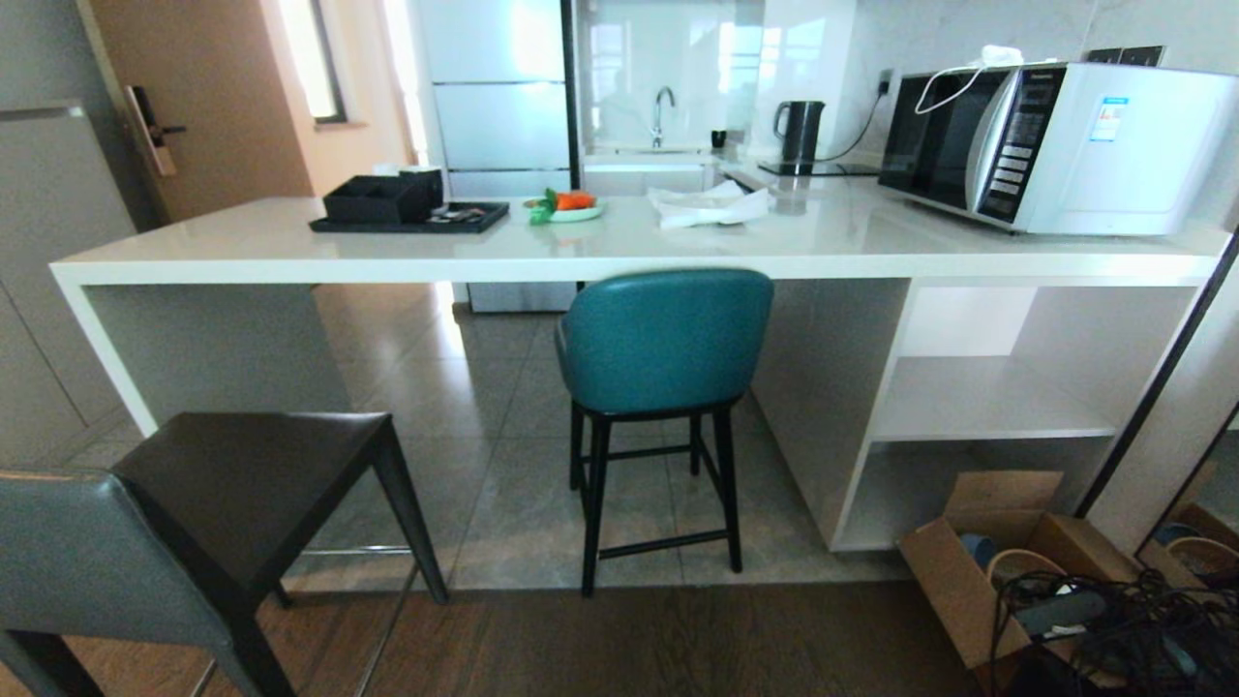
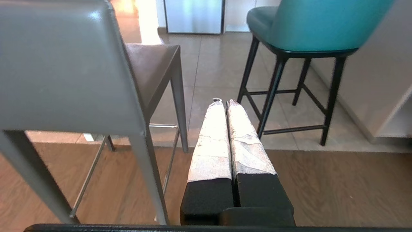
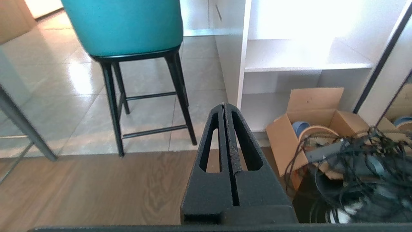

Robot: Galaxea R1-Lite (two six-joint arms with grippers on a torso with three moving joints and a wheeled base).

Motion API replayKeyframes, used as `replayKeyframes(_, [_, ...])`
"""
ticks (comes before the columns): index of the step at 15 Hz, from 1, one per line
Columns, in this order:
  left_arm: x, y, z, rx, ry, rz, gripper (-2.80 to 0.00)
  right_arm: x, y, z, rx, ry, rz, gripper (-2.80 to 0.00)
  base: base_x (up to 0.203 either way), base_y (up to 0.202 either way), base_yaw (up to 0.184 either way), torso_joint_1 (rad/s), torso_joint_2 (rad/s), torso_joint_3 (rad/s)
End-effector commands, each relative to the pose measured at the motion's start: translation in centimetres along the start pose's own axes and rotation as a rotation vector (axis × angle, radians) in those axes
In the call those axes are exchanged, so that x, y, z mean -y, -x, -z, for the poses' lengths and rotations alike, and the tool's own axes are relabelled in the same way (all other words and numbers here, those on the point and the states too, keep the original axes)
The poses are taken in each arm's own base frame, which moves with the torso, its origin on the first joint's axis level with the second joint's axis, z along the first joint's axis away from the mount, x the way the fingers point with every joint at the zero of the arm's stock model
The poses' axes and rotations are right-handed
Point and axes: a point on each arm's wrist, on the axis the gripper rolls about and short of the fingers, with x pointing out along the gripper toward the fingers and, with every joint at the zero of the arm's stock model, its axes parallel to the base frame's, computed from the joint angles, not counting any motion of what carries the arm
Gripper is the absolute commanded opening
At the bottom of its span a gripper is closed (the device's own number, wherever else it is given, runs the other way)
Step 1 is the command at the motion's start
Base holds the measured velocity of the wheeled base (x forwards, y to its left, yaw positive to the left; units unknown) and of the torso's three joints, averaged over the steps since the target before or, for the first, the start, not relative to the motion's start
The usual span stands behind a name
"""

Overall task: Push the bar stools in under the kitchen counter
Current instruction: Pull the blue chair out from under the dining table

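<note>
The teal bar stool (image 1: 663, 339) stands with its curved back just in front of the edge of the white kitchen counter (image 1: 290, 254). The grey bar stool (image 1: 87, 557), with its dark seat (image 1: 252, 479), is at the near left, out from the counter and partly on the wood floor. Neither arm shows in the head view. My left gripper (image 2: 224, 101) is shut and empty, low, just right of the grey stool's back (image 2: 61, 67), apart from it. Also shut and empty, my right gripper (image 3: 224, 105) hangs over the wood floor, right of the teal stool (image 3: 125, 25).
An open cardboard box (image 1: 997, 561) and a tangle of black cables (image 1: 1113, 620) lie on the floor at the near right, by the counter's open shelves (image 1: 978, 397). On the counter are a microwave (image 1: 1055, 145), a black tray (image 1: 407, 218), a plate (image 1: 566, 208) and a kettle (image 1: 799, 131).
</note>
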Motion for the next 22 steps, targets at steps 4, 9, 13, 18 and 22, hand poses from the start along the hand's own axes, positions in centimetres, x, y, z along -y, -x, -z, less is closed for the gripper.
replayKeyframes(4, [0.0, -0.02, 0.08, -0.002, 0.0, -0.001, -2.8, 0.0, -0.04, 0.11, -0.005, 0.0, 0.0, -2.8, 0.196, 0.0, 0.001, 0.002, 0.0, -0.002])
replayKeyframes(9, [0.0, -0.02, 0.08, -0.002, 0.0, -0.001, -2.8, 0.0, -0.04, 0.12, -0.005, 0.0, 0.0, -2.8, 0.196, 0.0, 0.001, 0.001, 0.0, 0.002])
replayKeyframes(13, [0.01, -0.02, 0.08, -0.002, -0.005, -0.002, -2.8, 0.0, -0.03, 0.07, -0.004, 0.001, -0.002, -2.8, 0.195, 0.0, 0.002, 0.001, 0.0, 0.004])
replayKeyframes(18, [-0.01, -0.02, 0.09, -0.004, -0.002, -0.005, -2.8, 0.0, -0.05, 0.1, -0.006, -0.004, 0.0, -2.8, 0.196, 0.0, 0.003, 0.001, 0.0, 0.005])
replayKeyframes(22, [-0.01, -0.02, 0.08, -0.002, 0.0, -0.005, -2.8, 0.01, -0.04, 0.12, -0.005, -0.009, 0.001, -2.8, 0.194, 0.0, 0.001, 0.001, 0.0, 0.002])
